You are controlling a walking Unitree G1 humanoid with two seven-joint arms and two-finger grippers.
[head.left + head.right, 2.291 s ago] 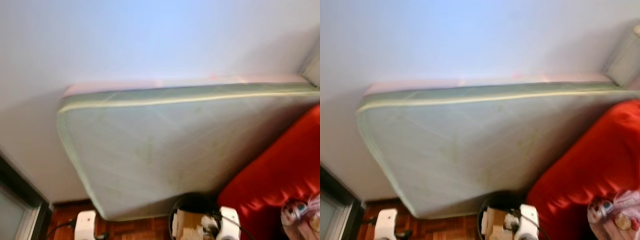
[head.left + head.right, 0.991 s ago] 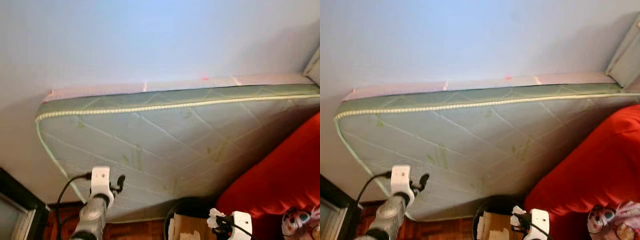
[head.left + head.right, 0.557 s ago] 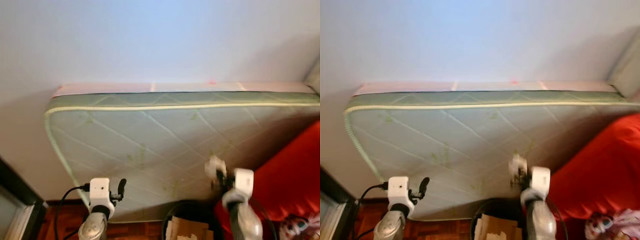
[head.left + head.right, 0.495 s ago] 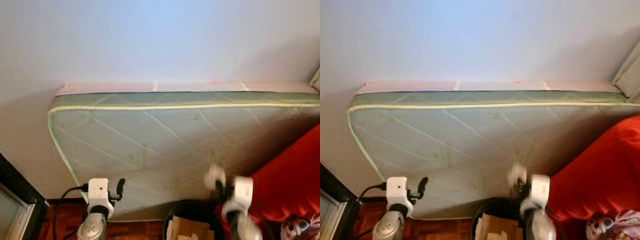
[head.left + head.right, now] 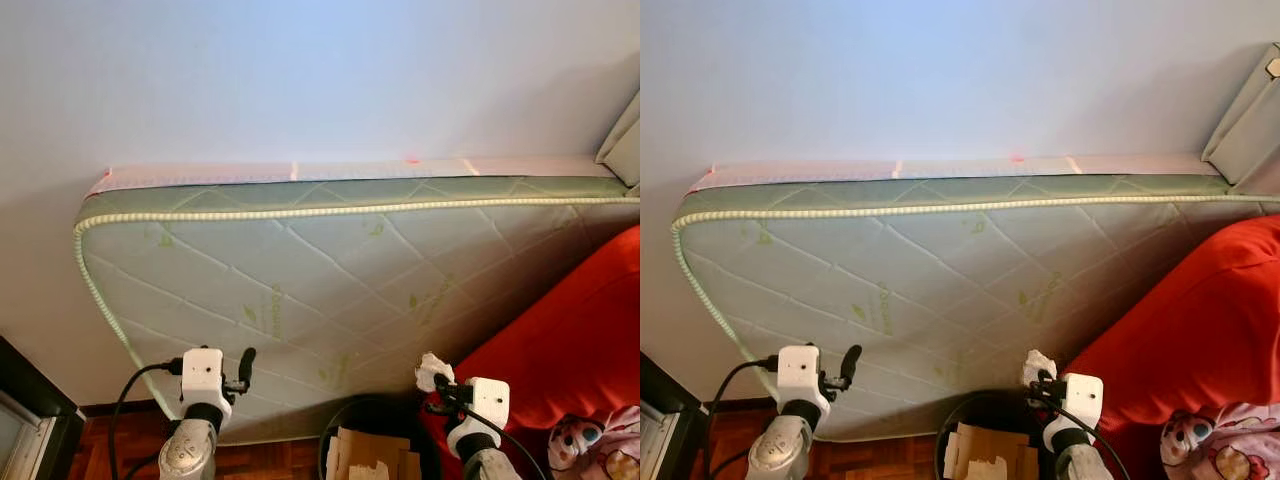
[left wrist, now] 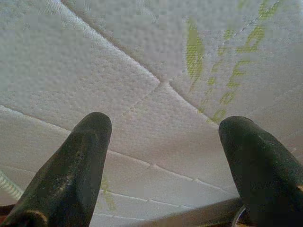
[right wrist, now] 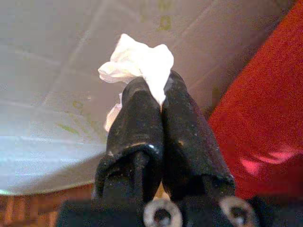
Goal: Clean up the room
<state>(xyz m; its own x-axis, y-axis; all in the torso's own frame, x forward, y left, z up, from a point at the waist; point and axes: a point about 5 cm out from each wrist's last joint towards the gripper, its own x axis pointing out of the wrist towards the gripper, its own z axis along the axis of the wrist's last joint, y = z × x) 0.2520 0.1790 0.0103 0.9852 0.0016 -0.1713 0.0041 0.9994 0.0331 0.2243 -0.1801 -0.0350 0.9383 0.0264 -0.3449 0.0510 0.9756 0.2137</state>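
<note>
In the left eye view, a quilted pale-green mattress (image 5: 330, 290) leans against the light wall (image 5: 300, 80). At seven o'clock our left tool (image 5: 240, 368) stands raised before it; at five o'clock our right tool (image 5: 437, 385) carries a crumpled white tissue wad (image 5: 432, 368). A black round bin with cardboard scraps (image 5: 372, 458) sits at six o'clock, between the arms and just below the wad, and a red cushioned seat (image 5: 570, 350) fills four o'clock.

In the right eye view, a pink patterned soft toy (image 5: 1215, 448) lies at five o'clock on the red seat.

In the left wrist view, the left tool's black fingers (image 6: 71, 175) stand wide apart with nothing between them, facing the mattress.

In the right wrist view, the right tool's fingers (image 7: 137, 127) are pinched fully together on the tissue, which bulges out past the tips. We judge the wad light, soft and easily torn or dropped, so a pinch through its thick middle suits it best.
</note>
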